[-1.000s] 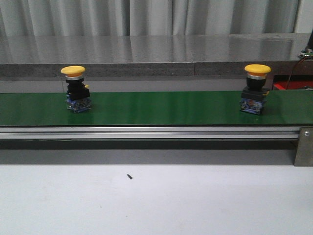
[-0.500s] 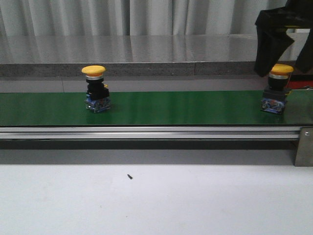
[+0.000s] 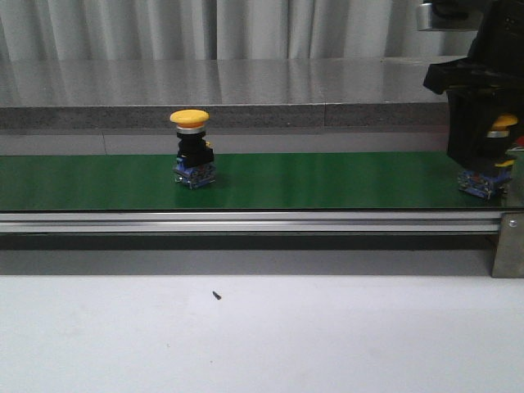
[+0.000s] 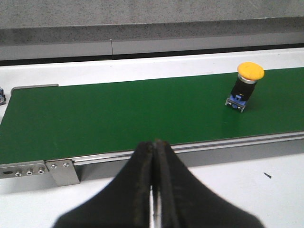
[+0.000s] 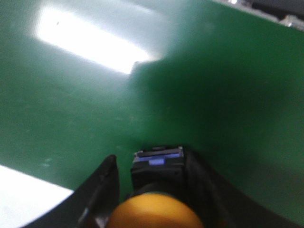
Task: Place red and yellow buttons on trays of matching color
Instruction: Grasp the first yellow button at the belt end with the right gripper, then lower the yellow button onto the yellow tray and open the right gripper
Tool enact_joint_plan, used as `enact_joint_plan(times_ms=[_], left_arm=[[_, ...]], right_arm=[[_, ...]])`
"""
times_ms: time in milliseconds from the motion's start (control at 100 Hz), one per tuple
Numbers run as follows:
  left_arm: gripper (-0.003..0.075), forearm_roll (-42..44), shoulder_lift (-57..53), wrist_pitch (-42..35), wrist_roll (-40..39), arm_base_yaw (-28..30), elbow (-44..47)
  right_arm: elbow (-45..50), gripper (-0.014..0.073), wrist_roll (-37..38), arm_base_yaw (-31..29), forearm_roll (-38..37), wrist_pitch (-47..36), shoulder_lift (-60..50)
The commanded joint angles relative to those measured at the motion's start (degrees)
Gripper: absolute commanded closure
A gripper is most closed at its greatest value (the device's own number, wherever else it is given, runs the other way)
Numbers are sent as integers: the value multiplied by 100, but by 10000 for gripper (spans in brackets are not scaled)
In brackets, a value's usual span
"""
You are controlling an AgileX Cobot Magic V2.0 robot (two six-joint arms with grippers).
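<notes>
Your right gripper [image 3: 485, 143] is down over the green conveyor belt [image 3: 327, 180] at its right end, just beside the grey metal end bracket [image 3: 509, 246]. Its black fingers [image 5: 102, 190] straddle a yellow button [image 5: 156, 211]. The right wrist view shows one finger on each side of the button's black body, with the yellow cap between them and the blue base sitting on the belt. You cannot tell from these views whether the pads are pressing the body or only flanking it; a sliver of green shows between one finger and the body, and the picture is blurred. In the front view the gripper hides most of that button [image 3: 491, 155]; you see only the edge of the yellow cap and the blue base resting on the belt.

Your left gripper [image 4: 154, 190] is clenched on nothing, its two black fingers pressed together. It sits on the near side of the belt, over the white table [image 3: 262, 336], well apart from any button.

A second yellow button [image 3: 192, 149] stands upright on the belt, left of the belt's middle and well apart from the right gripper. It has a yellow mushroom cap, a black body and a blue base. The left wrist view shows it [image 4: 245, 87] tilted slightly in frame, alone on the green surface.

A small dark speck [image 3: 217, 295] lies on the table in front of the belt's rail.
</notes>
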Motion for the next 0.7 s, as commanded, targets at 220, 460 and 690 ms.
enact_joint_plan(times_ms=[220, 460, 690], left_arm=[[740, -90, 6, -436, 8, -45, -172], [740, -90, 6, -436, 8, -45, -172], [740, -90, 6, -436, 8, -45, -172]], right_arm=[[-391, 465, 69, -513, 9, 432, -877], [-239, 465, 69, -1652, 9, 529, -1294], [208, 465, 69, -2478, 9, 365, -1141]])
